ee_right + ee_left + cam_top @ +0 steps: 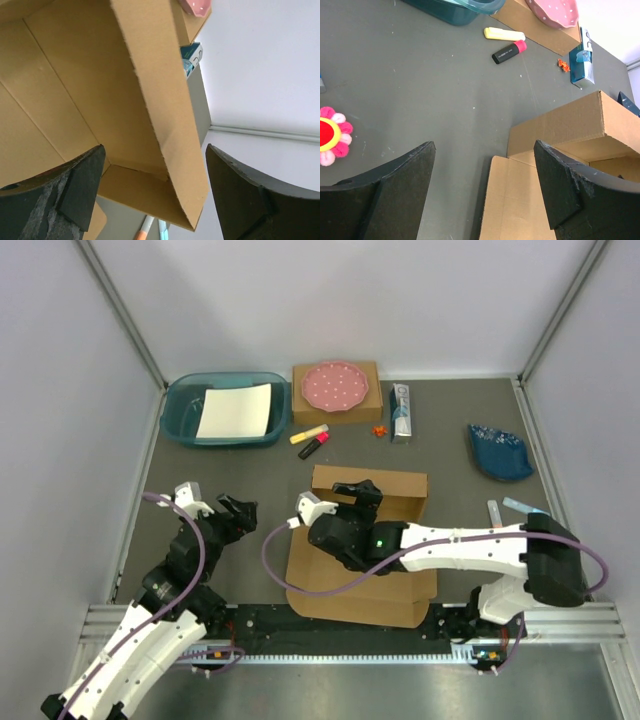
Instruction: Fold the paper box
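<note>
At the near left of the counter [240, 465], the left fingers [405, 185] hover spread wide with nothing between them, aimed at the left edge of the paper box [335, 590] but apart from it. The box lies near centre, just in front of the arm bases. Its base panel is flat on the counter and its far wall is raised to roughly upright, and a side flap on its left lies flat. Over the box, the right fingers [240, 200] are also wide apart and straddle the top edge of that raised wall. Whether either pad touches the cardboard cannot be told.

The step in hand looks like setting up the far wall. Next, the right fingers would need to pinch or press that wall to crease it. The left fingers would need to come in under the flat side flap and lift it.
</note>
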Tool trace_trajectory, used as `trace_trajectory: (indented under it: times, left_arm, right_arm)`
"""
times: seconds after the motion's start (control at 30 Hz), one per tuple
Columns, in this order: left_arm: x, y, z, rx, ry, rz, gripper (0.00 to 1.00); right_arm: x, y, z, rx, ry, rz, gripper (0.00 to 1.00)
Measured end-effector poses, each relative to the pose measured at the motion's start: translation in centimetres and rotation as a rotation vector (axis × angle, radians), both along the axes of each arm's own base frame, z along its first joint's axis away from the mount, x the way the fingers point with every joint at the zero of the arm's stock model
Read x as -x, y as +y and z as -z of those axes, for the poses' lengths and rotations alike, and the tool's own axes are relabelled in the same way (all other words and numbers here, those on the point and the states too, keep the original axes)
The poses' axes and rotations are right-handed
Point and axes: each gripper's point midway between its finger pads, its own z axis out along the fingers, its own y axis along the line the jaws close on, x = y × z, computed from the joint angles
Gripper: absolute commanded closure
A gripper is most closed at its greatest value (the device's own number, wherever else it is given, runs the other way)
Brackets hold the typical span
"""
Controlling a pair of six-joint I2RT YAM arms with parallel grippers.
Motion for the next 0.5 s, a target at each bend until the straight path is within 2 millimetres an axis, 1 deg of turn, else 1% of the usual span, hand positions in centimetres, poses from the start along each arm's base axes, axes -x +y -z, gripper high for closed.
trace_trajectory:
  times: [0.1,0.17,0.27,0.3,0.37,0.4,0.47,0.5]
  left_arm:
    - [0.0,0.0,0.0,0.0,0.0,0.0,0.14]
    - [0.0,0.0,0.0,0.0,0.0,0.0,0.14]
    - [0.0,0.0,0.0,0.0,0.0,0.0,0.14]
    - [0.0,0.0,0.0,0.0,0.0,0.0,0.14]
    - [0.0,0.0,0.0,-0.001,0.0,-0.001,0.14]
    - [0.0,0.0,0.0,0.0,0.0,-0.001,0.14]
    - [0.0,0.1,0.0,-0.001,-0.001,-0.003,0.14]
    - [0.0,0.1,0.0,-0.002,-0.001,-0.003,0.15]
  right_arm:
    - [-0.4,0.1,1.3,0.062,0.002,0.01,0.29]
    - [-0.7,0.0,1.7,0.089,-0.004,0.02,0.31]
    - [-1.5,-0.4,1.5,0.111,-0.026,0.047,0.42]
    - [-1.8,-0.6,1.3,0.114,-0.035,0.059,0.48]
    - [-2.4,-1.1,1.0,0.116,-0.05,0.083,0.55]
    - [-2.5,-1.2,0.9,0.118,-0.054,0.089,0.62]
    - [-2.9,-1.5,0.7,0.121,-0.062,0.102,0.7]
    - [-3.1,-1.6,0.6,0.122,-0.066,0.107,0.72]
